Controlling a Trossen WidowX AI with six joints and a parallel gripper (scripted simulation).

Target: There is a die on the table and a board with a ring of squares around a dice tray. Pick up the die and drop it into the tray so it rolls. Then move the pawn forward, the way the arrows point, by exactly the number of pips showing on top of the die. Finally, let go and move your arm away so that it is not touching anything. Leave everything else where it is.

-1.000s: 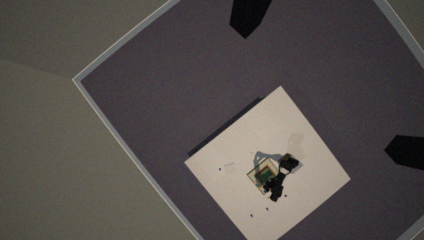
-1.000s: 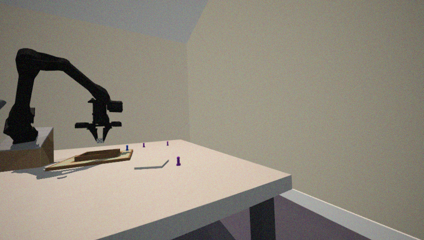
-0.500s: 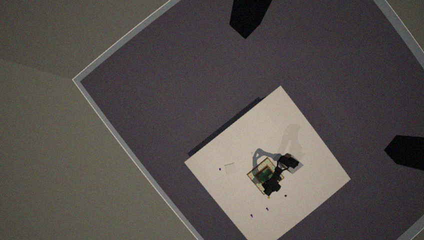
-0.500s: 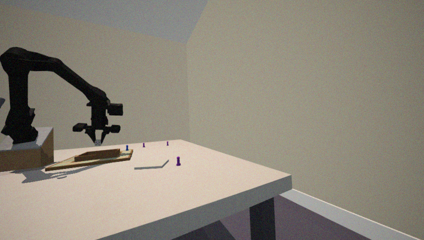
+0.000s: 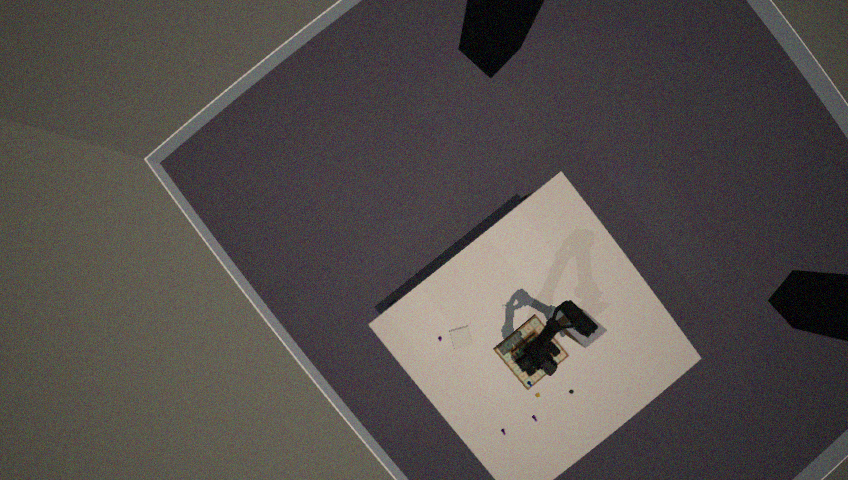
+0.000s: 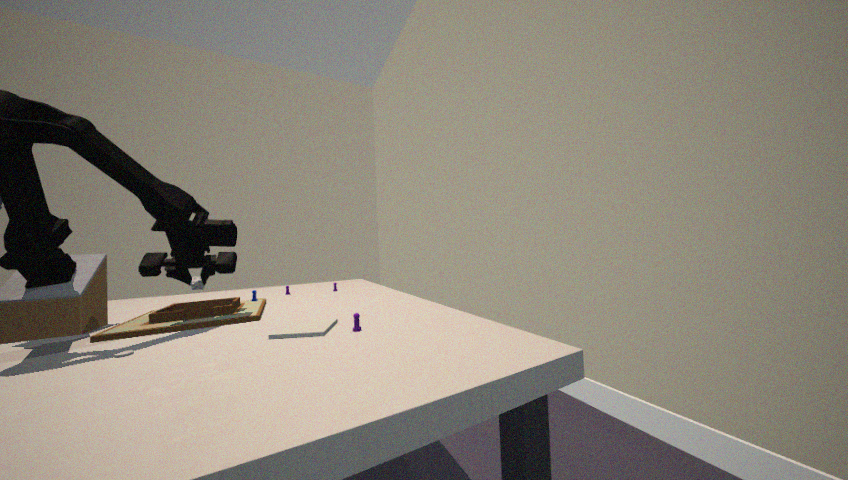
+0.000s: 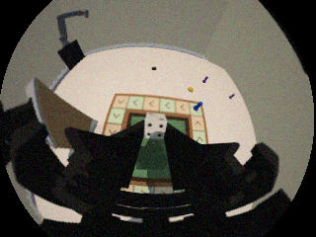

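Note:
My gripper [image 7: 154, 123] is shut on the white die [image 7: 156, 125], which shows dark pips. It also shows in the exterior view [image 6: 196, 284], held a little above the board [image 6: 178, 317]. The board has a wooden rim, a ring of arrow squares and a green dice tray [image 7: 153, 154] in the middle. In the wrist view the die hangs over the tray. The blue pawn [image 7: 197, 106] stands at a corner of the board and also shows in the exterior view [image 6: 254, 295]. In the overhead view my arm [image 5: 544, 344] covers most of the board [image 5: 529, 350].
Purple pawns [image 6: 356, 321] [image 6: 287, 289] [image 6: 335, 286] stand on the table beyond the board. A thin flat plate [image 6: 303, 333] lies near the front purple pawn. A small yellow piece [image 7: 192, 90] and a black piece [image 7: 153, 67] lie past the board. My arm's base sits on a wooden box [image 6: 50, 297].

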